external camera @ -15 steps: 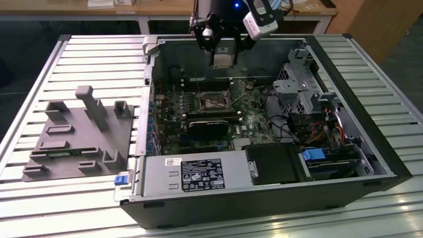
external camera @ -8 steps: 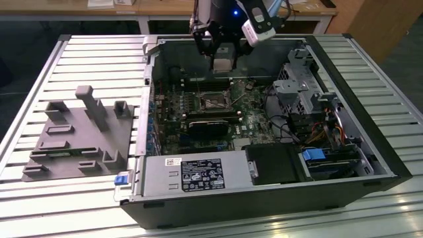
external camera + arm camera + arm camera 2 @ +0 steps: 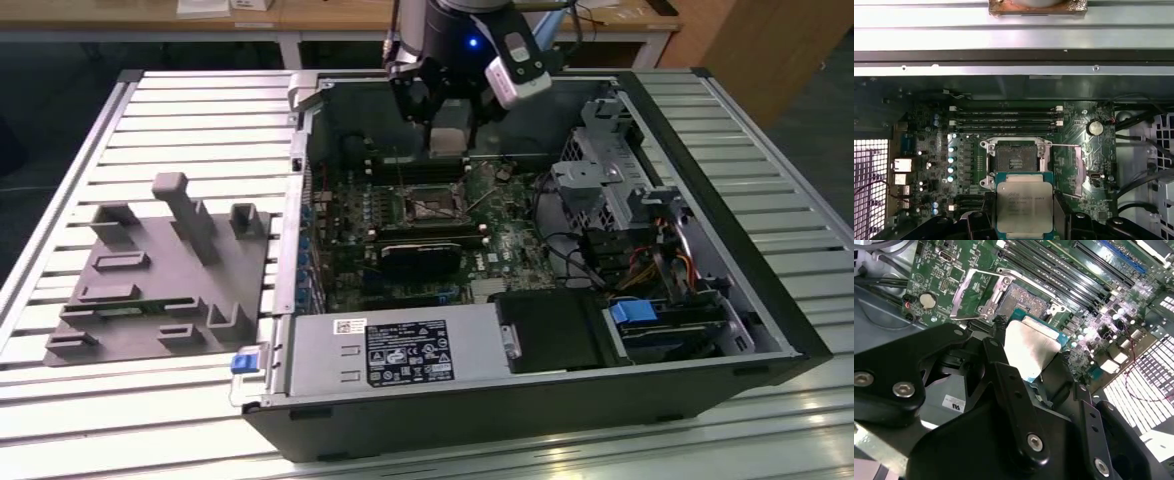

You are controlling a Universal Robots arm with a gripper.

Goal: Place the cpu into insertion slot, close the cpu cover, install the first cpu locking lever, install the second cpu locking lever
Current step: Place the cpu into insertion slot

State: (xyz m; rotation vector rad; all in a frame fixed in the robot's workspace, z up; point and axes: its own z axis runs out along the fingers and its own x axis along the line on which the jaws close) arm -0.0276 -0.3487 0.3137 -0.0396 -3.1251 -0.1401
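My gripper hangs over the back of the open computer case, shut on the cpu. In the first wrist view the cpu, a square chip with a pale metal top and green rim, sits between two black fingers. It is held just short of the open insertion slot and above the board. The cpu cover, a thin silvery frame, is swung open beside the slot. In the second wrist view the cpu is in front of the bare slot, with the raised cpu cover next to it.
The motherboard lies inside the case, with memory slots behind the socket. A power supply and a drive cage border it. A grey fixture block stands on the slatted table at the exterior view's left.
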